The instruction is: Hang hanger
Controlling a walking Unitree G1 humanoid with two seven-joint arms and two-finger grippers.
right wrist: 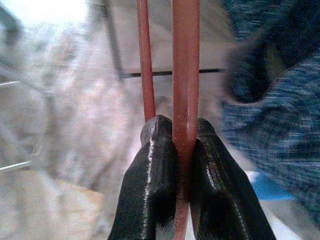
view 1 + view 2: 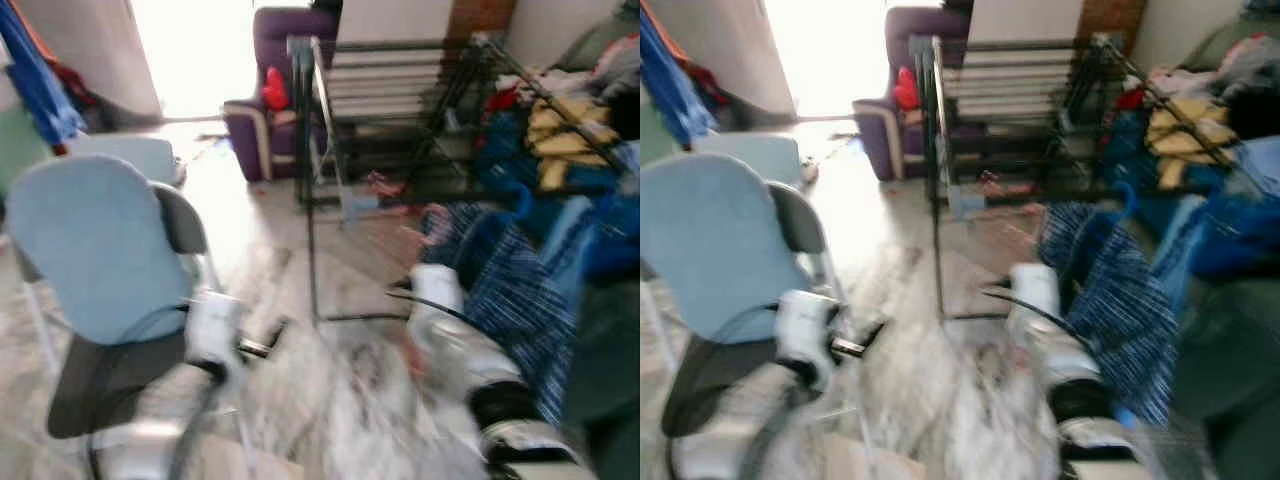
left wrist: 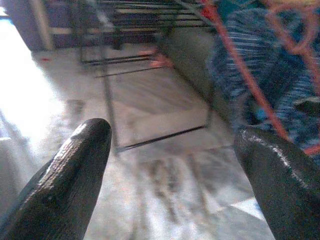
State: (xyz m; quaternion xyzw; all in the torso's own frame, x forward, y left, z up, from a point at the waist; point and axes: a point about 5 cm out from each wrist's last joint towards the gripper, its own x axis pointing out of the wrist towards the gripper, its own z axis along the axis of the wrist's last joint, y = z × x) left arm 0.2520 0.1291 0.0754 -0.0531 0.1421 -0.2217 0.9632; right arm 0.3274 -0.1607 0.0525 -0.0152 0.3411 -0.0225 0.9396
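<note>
Currently the right gripper [image 1: 184,150] clamps the red hanger [image 1: 185,60] for carrying toward the rack [image 2: 400,100] at 12 o'clock, while the left gripper [image 3: 175,165] is spread wide, empty.

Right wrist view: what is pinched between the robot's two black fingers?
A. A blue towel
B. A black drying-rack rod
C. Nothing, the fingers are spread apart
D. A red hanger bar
D. The right gripper is closed with its two black fingers pressed on either side of a red hanger bar that runs up between them, with a second, thinner red bar beside it.
</note>
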